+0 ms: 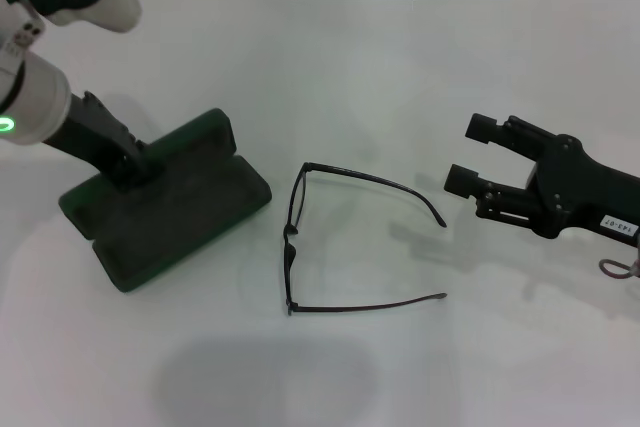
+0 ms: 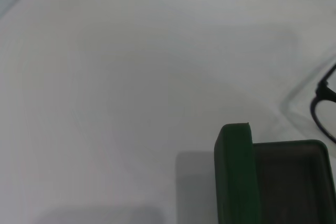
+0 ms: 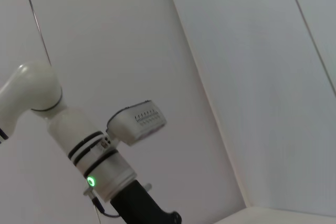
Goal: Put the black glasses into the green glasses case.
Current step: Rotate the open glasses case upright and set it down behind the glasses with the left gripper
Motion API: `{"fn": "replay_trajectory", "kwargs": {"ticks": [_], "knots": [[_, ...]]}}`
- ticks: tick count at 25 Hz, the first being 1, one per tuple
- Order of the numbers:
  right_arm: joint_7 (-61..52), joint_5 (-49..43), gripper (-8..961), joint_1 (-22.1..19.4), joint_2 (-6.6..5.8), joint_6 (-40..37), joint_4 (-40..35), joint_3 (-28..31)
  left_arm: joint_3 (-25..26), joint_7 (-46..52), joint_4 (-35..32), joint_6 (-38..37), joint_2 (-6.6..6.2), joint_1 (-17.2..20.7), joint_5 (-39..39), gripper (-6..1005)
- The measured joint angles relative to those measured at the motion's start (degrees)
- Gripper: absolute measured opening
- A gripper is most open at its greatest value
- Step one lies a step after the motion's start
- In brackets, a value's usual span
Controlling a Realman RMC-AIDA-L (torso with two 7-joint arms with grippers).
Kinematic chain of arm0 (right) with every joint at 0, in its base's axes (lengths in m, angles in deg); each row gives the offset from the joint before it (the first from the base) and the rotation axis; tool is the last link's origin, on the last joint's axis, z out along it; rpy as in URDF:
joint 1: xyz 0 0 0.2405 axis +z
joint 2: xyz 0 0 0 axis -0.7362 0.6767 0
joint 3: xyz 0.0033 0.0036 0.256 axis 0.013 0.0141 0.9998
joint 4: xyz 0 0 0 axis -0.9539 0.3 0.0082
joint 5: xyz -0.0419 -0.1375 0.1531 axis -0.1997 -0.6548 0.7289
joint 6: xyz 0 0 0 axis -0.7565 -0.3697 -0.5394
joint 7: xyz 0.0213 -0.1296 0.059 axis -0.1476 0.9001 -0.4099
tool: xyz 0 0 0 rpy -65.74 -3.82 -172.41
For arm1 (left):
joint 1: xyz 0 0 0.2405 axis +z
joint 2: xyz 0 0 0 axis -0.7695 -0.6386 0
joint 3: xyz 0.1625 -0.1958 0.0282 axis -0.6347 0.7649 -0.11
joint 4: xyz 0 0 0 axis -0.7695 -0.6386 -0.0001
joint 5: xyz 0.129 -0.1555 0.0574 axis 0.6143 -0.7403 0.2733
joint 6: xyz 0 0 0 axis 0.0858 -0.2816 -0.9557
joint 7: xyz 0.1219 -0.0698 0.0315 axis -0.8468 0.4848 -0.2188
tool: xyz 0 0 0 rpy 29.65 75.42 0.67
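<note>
The green glasses case point(image 1: 185, 215) lies open on the white table at the left and shows its dark lining. My left gripper point(image 1: 130, 165) is down at the case's back edge, near the middle. The left wrist view shows a green wall of the case point(image 2: 235, 177) and the lining beside it. The black glasses point(image 1: 292, 239) lie just right of the case, apart from it, with both temple arms spread and pointing right. A bit of their frame also shows in the left wrist view point(image 2: 321, 109). My right gripper point(image 1: 470, 154) is open and empty, right of the temple tips.
The white table point(image 1: 350, 67) runs back to a tiled wall. The right wrist view shows only my left arm point(image 3: 100, 166) with its green light, and the wall.
</note>
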State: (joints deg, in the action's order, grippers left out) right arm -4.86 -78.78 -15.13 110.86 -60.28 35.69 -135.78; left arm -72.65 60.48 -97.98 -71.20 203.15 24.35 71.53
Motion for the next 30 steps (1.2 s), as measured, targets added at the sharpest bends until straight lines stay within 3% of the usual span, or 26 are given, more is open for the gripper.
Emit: {"fn": "replay_trajectory", "kwargs": {"ticks": [4,11,15,19,23,26,30], "knots": [[0.0,0.0,857,-0.6,-0.04,-0.1,0.0,0.0,0.5,-0.1,-3.5,-0.1,-0.16,0.4,1.4,200],[0.0,-1.5,858,-0.4,0.29,-3.4,-0.6,-0.4,-0.3,-4.5,-7.7,4.5,0.17,-1.8,-0.9,205],[1.2,-9.6,858,-0.3,0.95,-9.2,-3.5,-0.6,-5.6,-8.5,-3.5,15.4,0.25,-3.0,-6.3,207],[0.3,-13.8,854,-0.8,2.30,-10.9,-5.4,-0.5,-11.8,-10.8,2.1,24.1,0.24,-5.3,-7.0,210],[0.1,-14.3,840,-1.1,3.23,-10.4,-4.9,-0.6,-15.6,-10.9,9.7,28.6,0.29,-10.0,-7.0,212],[0.1,-14.3,840,-1.7,3.26,-10.4,-4.9,-0.3,-19.0,-11.6,15.2,31.4,0.31,-13.2,-6.1,214],[0.1,-14.0,840,-2.8,3.22,-10.3,-4.9,0.0,-22.0,-13.7,17.9,31.9,0.32,-15.8,-5.0,217]]}}
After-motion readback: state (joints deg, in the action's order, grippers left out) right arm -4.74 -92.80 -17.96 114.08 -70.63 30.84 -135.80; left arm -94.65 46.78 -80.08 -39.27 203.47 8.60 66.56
